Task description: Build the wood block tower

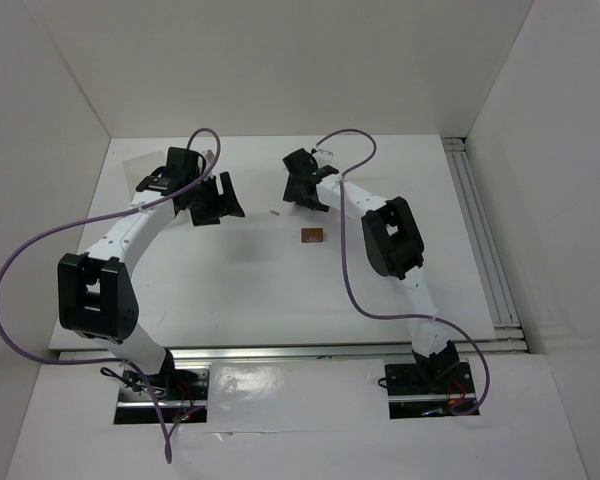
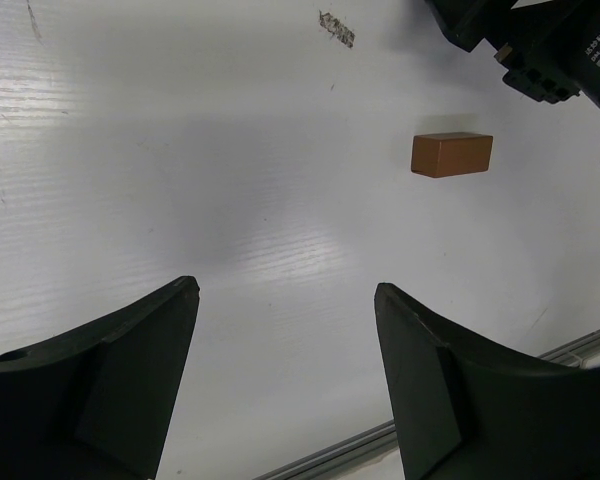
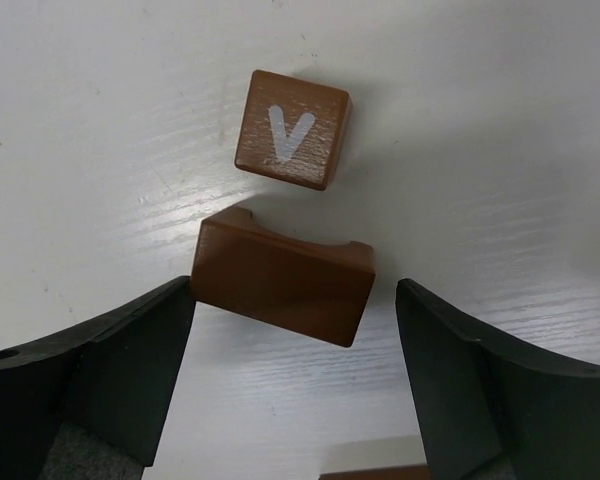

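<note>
R gripper (image 3: pixel 295 288): hung w/ jaws spread wide, pinched nothing. Between its fingers (image 3: pixel 130 370) saw arched brick (image 3: pixel 283 285) lying on table (image 3: pixel 520 120); L end right by L finger, contact unclear; clear gap on R side. Just beyond brick, noted cube (image 3: pixel 292 130) w/ white V on face toward cam. Caught edge of third block (image 3: pixel 372 472) at btm of that view.

L gripper (image 2: pixel 285 290): spread too, gripped nothing, hovered over white table.

From top cam, made out only one wood block, a small reddish-brown patch mid-table, near R gripper, well apart from L one. Spotted pale sliver (image 1: pixel 274 212) between the two grippers.
</note>
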`<state>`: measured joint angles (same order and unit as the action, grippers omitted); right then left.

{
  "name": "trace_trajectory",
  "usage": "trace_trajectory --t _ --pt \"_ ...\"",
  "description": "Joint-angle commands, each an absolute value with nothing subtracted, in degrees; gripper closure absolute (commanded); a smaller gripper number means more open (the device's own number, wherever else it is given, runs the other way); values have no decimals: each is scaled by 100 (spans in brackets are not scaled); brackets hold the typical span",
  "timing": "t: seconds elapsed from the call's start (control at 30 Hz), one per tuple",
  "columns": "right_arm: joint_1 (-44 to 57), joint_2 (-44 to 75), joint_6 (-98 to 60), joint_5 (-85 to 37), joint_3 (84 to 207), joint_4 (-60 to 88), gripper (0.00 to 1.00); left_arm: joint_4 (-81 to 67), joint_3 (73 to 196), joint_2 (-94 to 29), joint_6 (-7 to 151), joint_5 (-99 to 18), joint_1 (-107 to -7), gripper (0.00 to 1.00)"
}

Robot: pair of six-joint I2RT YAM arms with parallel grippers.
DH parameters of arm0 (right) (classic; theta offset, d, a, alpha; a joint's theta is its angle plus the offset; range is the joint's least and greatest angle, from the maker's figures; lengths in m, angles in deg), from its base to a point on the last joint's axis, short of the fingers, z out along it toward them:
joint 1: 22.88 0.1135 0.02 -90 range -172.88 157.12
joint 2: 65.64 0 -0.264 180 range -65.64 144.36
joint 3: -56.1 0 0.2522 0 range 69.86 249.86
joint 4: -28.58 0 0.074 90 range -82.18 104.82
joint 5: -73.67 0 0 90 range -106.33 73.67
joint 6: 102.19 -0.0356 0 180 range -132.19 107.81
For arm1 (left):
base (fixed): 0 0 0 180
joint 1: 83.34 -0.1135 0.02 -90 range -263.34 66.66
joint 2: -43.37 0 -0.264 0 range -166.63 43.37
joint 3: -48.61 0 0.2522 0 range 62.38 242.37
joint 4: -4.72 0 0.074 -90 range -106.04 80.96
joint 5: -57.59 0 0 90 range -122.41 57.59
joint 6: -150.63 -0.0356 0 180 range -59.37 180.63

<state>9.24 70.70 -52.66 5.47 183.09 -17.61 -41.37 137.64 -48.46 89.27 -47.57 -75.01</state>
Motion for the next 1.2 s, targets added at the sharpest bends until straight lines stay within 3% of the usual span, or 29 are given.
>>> trace_trajectory --t 0.0,0.3,0.67,1.07,1.17 --pt "964 7182 -5359 696 18710 -1744 13 -4068 13814 -4654 8857 -4806 -7535 16" --pt "964 7244 -5095 810 18851 -1744 25 -4068 13814 -4707 8857 -4806 -7535 16" --pt "964 7402 -4990 810 18965 -1797 19 -4068 13814 -4759 8857 -4920 -7535 16" --pt "964 7218 -4859 863 19018 -1805 42 -4068 13814 -4812 8857 -4920 -7535 16" --pt "964 7051 -4779 915 19018 -1805 42 -4068 13761 -4812 8857 -4920 -7535 16"
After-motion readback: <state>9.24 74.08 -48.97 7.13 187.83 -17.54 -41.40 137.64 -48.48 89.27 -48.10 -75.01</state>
